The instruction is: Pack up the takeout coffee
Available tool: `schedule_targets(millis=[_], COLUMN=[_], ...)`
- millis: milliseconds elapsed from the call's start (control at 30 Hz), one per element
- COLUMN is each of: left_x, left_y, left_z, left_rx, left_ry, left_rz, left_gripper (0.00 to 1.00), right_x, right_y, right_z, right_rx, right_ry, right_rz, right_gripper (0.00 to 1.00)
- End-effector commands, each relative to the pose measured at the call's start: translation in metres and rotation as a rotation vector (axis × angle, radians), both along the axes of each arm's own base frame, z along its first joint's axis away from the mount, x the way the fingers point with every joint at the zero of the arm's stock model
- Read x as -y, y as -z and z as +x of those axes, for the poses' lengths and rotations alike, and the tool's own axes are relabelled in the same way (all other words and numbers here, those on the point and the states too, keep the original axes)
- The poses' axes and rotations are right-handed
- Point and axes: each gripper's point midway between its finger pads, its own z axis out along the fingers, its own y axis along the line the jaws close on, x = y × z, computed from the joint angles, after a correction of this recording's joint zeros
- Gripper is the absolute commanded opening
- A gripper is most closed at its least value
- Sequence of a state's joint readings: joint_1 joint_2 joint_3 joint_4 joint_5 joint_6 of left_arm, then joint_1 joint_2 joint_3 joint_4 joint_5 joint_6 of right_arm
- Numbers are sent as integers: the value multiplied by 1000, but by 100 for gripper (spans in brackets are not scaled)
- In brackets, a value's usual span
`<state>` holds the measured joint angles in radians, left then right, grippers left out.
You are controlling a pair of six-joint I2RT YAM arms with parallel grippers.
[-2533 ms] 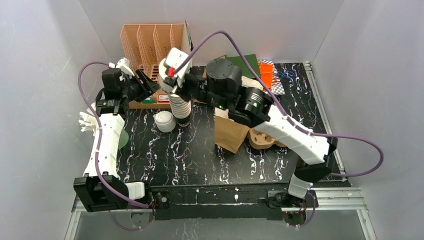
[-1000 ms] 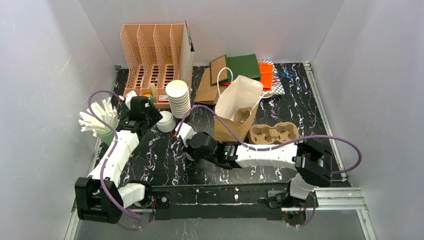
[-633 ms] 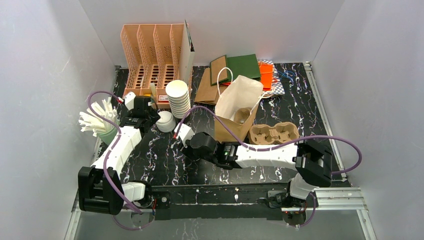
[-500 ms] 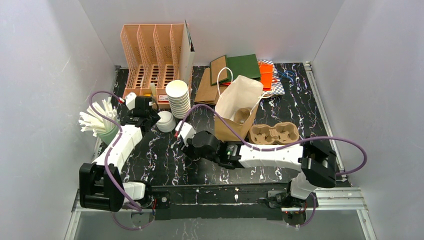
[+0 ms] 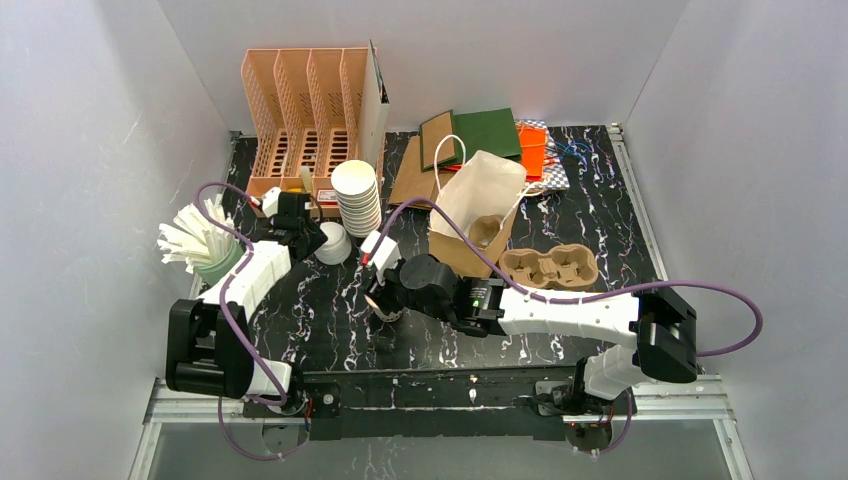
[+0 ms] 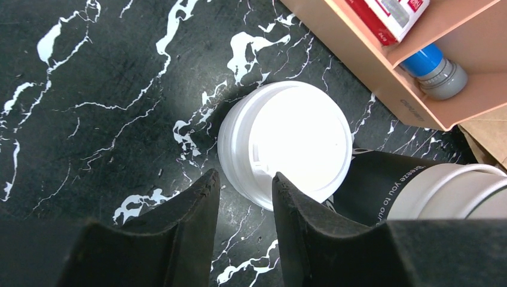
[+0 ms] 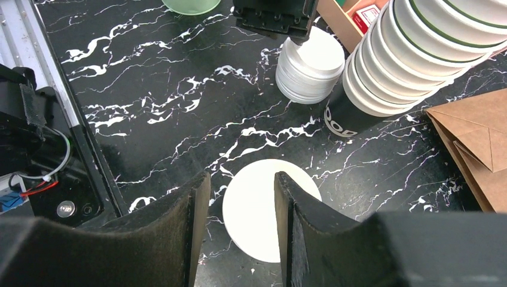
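Black marbled tabletop (image 5: 300, 310) runs between white walls. At far left a bunch of straws (image 5: 190, 240) stands in a green holder. Next, the left gripper (image 6: 245, 176) hovers with its fingers parted and nothing between them, tips just short of a stack of loose sip lids (image 6: 287, 140). Beside that rises the tall stack of lidless cups (image 5: 356, 195). Nearer the middle the right gripper (image 7: 242, 176) hangs spread and empty over a lone white cup (image 7: 269, 209) that stands apart, with no lid I can make out. No capped coffee shows. Such a cup is likely light, thin-walled, easily crushed or tipped. It is best taken gently round the wall just under the stiffer rim. Rightward sit an open paper bag (image 5: 470, 205) and a pulp carrier (image 5: 548, 267).
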<state>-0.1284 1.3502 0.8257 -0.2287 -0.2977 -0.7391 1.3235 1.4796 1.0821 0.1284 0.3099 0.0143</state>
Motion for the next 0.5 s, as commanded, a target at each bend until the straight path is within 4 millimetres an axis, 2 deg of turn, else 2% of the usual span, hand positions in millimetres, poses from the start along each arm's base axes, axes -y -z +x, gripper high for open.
schedule_targets(millis=[0,300,367,467], left_x=[5,6,4,2], left_y=[-5,-1,-1,0], left_z=[8,9,9,8], left_rx=[19,14,15,14], left_ry=[3,-7,-16,-24], left_rz=[-21,-28,-20,-16], left_gripper=[35,24,24,32], right_x=[0,2,3,3], right_y=[-10,-10,-10,-9], right_z=[-4,-4,-3,-3], right_rx=[14,15,16,16], right_ry=[-24,-18,-14,-15], right_rz=[28,24,24,25], right_gripper=[52,52,52,52])
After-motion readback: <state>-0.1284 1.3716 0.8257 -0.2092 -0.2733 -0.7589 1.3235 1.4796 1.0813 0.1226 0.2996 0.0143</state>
